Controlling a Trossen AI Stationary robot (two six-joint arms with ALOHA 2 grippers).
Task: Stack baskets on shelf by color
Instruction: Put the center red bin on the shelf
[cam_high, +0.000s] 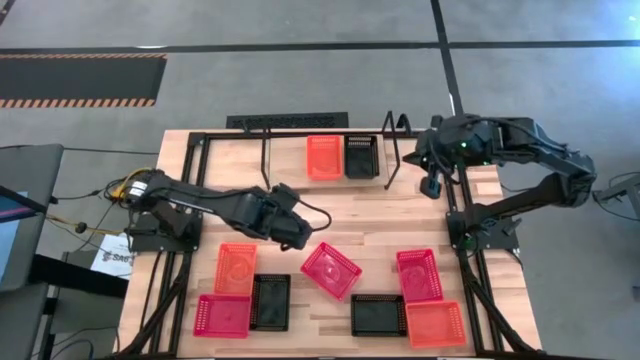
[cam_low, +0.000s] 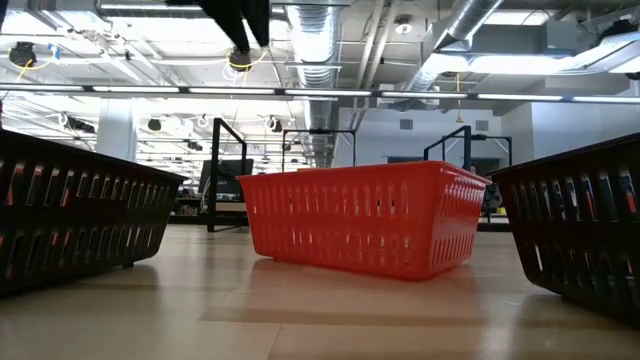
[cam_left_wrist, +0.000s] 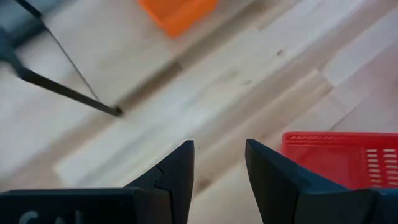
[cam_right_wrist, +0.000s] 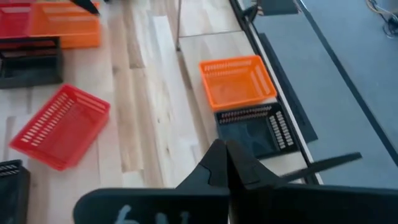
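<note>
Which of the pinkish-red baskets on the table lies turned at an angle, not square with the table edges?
The middle pinkish-red basket, just right of the left gripper. It sits rotated like a diamond, alone; the other two lie square beside other baskets.

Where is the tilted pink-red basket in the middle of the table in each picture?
High view: tilted pink-red basket, centre, below the left gripper.
Low view: big, centre.
Left wrist view: lower right edge.
Right wrist view: left side.
Shared landmark: wooden tabletop.

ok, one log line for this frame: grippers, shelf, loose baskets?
left gripper: open, empty, mid-table | right gripper: shut, empty, by shelf end | on shelf: orange basket, black basket | rest loose on table
</note>
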